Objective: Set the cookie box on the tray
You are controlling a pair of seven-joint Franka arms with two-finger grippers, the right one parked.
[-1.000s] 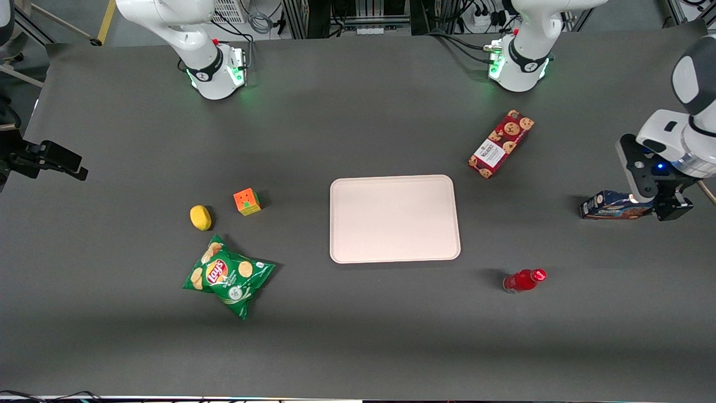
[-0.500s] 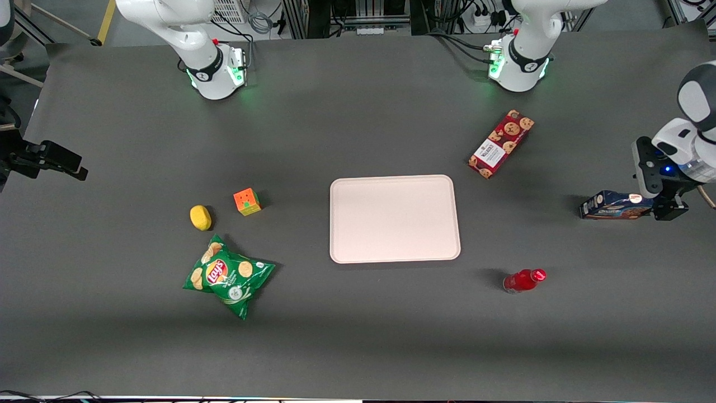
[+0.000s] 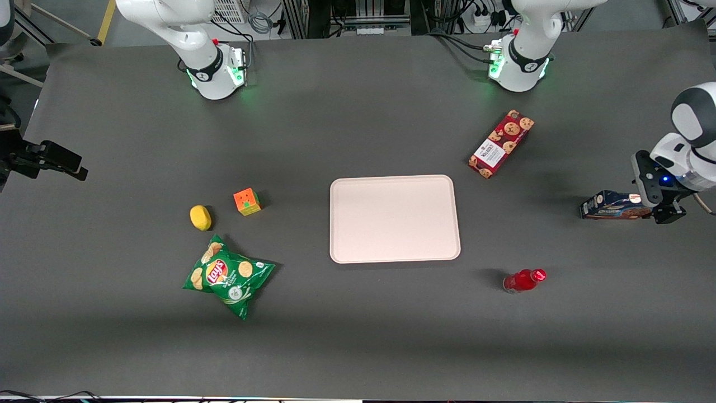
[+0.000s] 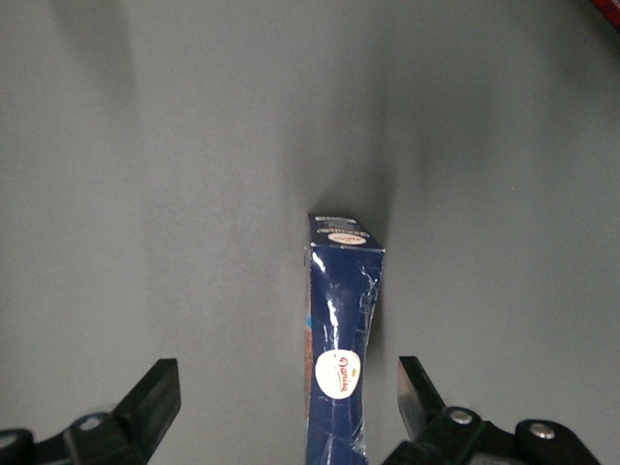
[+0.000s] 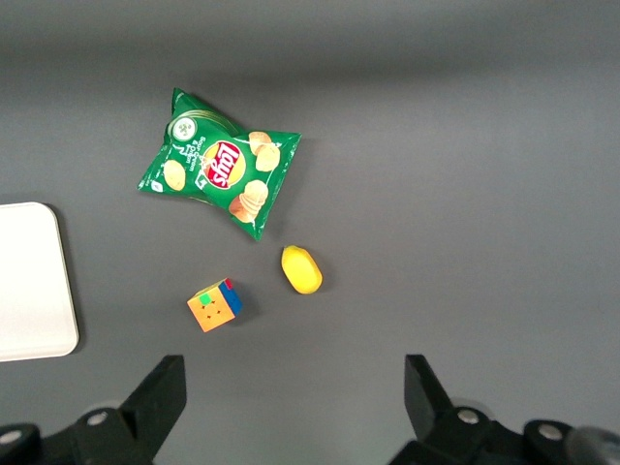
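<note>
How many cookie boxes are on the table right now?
2. The blue cookie box lies toward the working arm's end, with the open claw straddling it; the red cookie box lies near the tray.

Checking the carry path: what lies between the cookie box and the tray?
In the front view only bare table mat separates the cookie box from the tray. The open gripper straddles the box's end, toward the working arm's end.

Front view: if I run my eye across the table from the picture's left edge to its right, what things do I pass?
Lemon → chip bag → cube → tray → red box → red bottle → cookie box → the left arm's hand, open, astride the cookie box's end.
</note>
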